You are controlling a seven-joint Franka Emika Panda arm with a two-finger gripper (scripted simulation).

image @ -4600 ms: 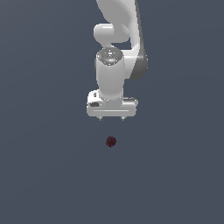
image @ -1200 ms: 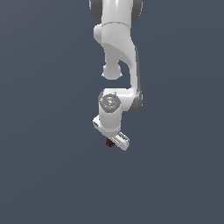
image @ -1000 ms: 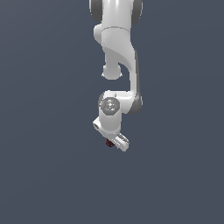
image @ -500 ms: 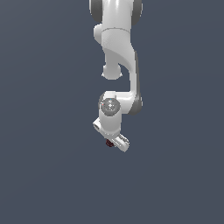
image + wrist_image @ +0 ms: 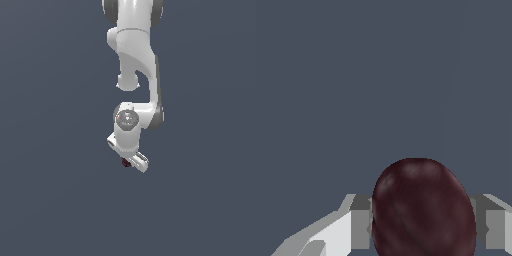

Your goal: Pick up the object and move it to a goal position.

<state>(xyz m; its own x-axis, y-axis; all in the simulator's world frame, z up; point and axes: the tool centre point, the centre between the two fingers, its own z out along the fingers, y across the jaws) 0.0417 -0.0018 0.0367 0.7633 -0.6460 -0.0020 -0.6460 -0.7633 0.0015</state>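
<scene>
The object is a small dark maroon-red ball with a faintly mottled surface. In the wrist view it fills the space between my two grey fingers, which press against both of its sides. In the exterior view only a sliver of the object peeks out under the white hand, and the gripper is tilted and shut on it. The white arm reaches down from the top of the exterior view.
A plain dark grey-blue surface fills the whole scene around the arm. No other objects, containers or edges show in either view.
Long ago the gripper hung above the ball, which lay free below it. Over the last second the gripper holds the ball and has barely moved.
</scene>
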